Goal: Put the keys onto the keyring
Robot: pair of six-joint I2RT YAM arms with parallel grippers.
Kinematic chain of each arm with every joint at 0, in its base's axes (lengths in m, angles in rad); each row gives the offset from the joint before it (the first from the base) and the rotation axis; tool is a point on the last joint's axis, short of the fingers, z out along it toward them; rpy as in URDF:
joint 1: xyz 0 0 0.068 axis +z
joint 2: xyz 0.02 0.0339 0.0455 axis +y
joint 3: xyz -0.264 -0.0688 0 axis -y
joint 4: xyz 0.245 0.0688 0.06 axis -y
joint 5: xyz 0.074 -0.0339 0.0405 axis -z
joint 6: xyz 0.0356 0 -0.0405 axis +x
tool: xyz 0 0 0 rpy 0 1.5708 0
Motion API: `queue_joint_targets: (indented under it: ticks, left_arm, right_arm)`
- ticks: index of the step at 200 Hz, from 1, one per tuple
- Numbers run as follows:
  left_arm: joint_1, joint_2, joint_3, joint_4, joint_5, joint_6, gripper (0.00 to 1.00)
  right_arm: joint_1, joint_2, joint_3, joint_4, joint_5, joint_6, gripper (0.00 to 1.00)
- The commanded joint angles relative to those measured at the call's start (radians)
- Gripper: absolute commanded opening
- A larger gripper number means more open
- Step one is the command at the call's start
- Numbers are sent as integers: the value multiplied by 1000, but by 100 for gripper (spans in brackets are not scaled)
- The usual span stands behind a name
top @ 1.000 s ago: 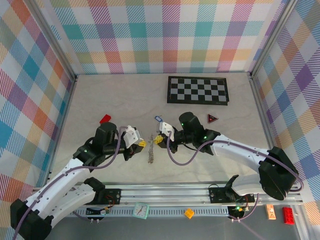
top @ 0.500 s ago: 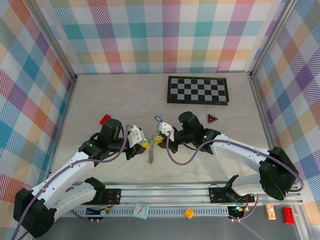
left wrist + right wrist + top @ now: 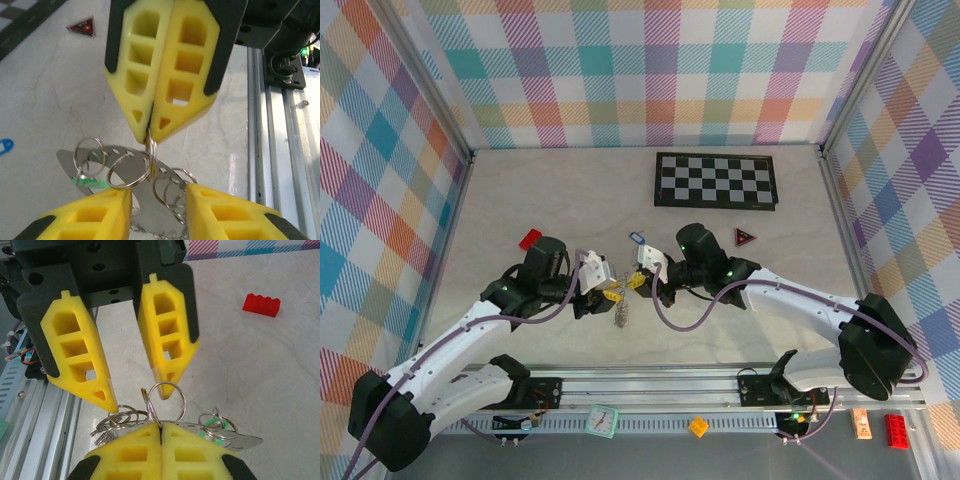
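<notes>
My right gripper (image 3: 161,426) has its yellow pads pressed flat together, with one thin split ring of the keyring (image 3: 126,172) nipped at the very tips. The left gripper (image 3: 159,192) faces it, nearly tip to tip, its jaws partly open and holding nothing, one finger on either side of the ring cluster.

The keyring sits about midway across the desk, nearer its near edge, and its chain trails toward that edge. The green key (image 3: 216,434) lies in among the rings; I cannot tell whether it is threaded. The blue key (image 3: 636,238) lies loose on the desk, on the far side of the grippers.

My worry is the grip, which is only a sliver of wire in the pads. If the left fingers shut off-centre, I judge they could twist the ring free or strike the right fingertips.
</notes>
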Motion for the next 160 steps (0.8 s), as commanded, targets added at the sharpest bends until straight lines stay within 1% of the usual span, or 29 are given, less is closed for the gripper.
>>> queue_joint_targets:
  ticks: [1,23,28,69,104,140,157,160]
  left_arm:
    - [-8,-1,6,78,37,12,37]
    - [-8,7,8,93,54,11,38]
    - [-8,10,10,94,60,12,37]
    - [-8,33,25,83,75,21,21]
    - [-8,27,40,47,62,39,14]
    - [-8,30,51,37,60,40,0]
    - [-8,31,48,41,63,37,0]
    - [-8,29,46,45,63,36,0]
  right_arm:
    - [9,-22,39,-14,-19,-31,0]
    - [11,-21,41,-13,-18,-31,0]
    - [10,-20,42,-14,-17,-31,0]
    - [12,-18,44,-15,-15,-30,0]
    - [14,-23,45,-23,-12,-34,0]
    - [17,-28,46,-33,-16,-39,0]
    - [16,-44,22,10,-14,-15,0]
    - [15,-47,15,22,-14,-8,3]
